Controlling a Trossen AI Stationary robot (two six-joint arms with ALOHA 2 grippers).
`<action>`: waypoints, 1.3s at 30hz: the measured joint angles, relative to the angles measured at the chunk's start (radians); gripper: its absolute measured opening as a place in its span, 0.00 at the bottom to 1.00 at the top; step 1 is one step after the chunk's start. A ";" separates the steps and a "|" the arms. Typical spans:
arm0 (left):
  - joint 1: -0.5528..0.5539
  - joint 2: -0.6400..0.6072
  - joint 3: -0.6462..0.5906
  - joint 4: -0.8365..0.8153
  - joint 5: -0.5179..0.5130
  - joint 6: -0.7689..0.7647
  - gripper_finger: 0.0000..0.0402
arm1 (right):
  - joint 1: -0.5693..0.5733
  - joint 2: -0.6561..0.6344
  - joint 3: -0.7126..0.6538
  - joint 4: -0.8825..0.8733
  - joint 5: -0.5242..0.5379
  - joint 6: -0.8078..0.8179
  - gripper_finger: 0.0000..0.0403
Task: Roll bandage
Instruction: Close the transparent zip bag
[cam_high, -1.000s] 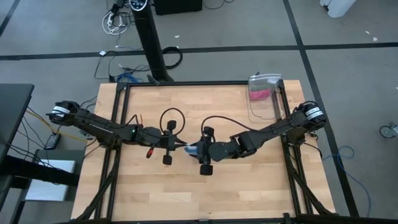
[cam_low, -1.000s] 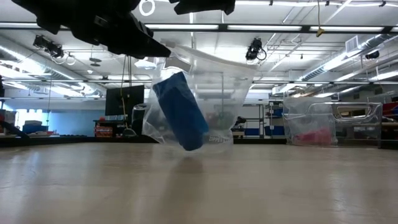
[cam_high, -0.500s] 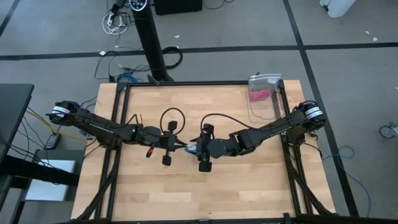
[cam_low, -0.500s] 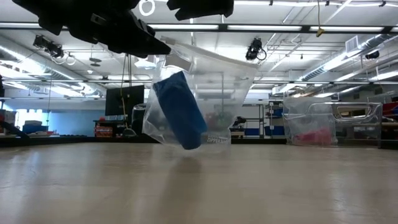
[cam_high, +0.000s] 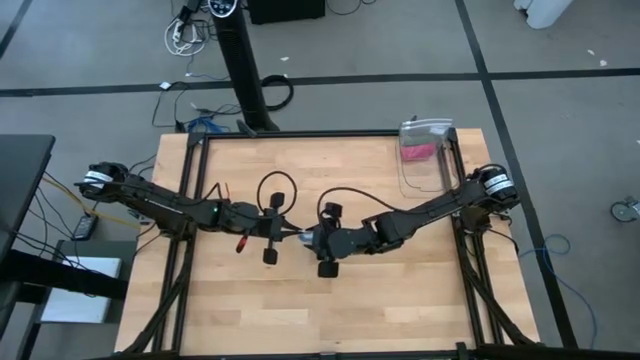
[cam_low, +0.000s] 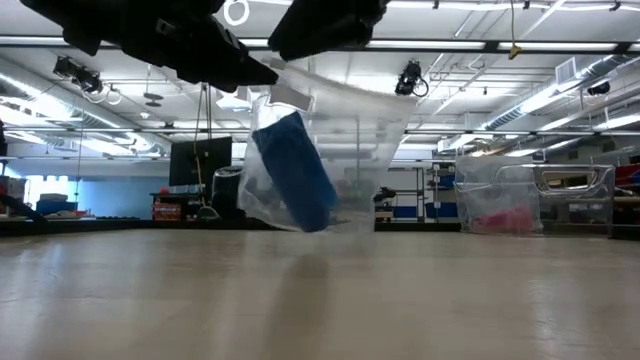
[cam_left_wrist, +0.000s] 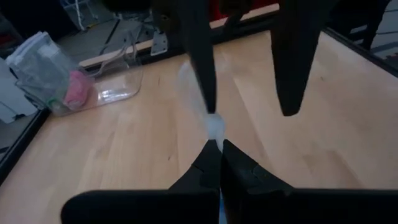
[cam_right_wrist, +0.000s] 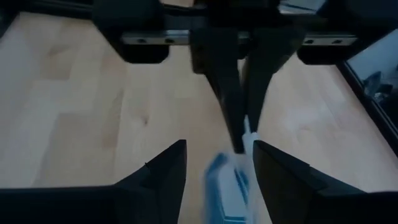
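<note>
A: Why is the bag (cam_low: 330, 150) hanging clear of the table (cam_high: 300, 310)?

B: The left gripper (cam_high: 284, 236) has its fingers pinched tight on the bag's top edge (likely so the mouth can be opened). The right gripper (cam_high: 322, 238), fingers spread, faces it and grips nothing.

A: And inside?

B: A blue bandage roll (cam_low: 293, 172), tilted. The far bag (cam_high: 421, 156) holds something pink.

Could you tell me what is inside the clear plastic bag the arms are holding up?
A blue bandage roll sits tilted inside the clear bag. The bag's top edge is pinched in the left gripper's fingers.
</note>
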 joint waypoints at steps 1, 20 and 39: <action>0.000 0.000 0.000 -0.005 0.000 0.000 0.00 | -0.003 0.006 0.000 0.008 0.003 0.002 0.45; -0.002 0.001 -0.001 -0.003 0.015 -0.002 0.00 | -0.050 0.007 0.002 0.002 -0.060 -0.005 0.21; -0.002 0.002 -0.002 -0.007 0.010 -0.002 0.00 | -0.030 0.008 0.003 -0.080 -0.061 0.013 0.01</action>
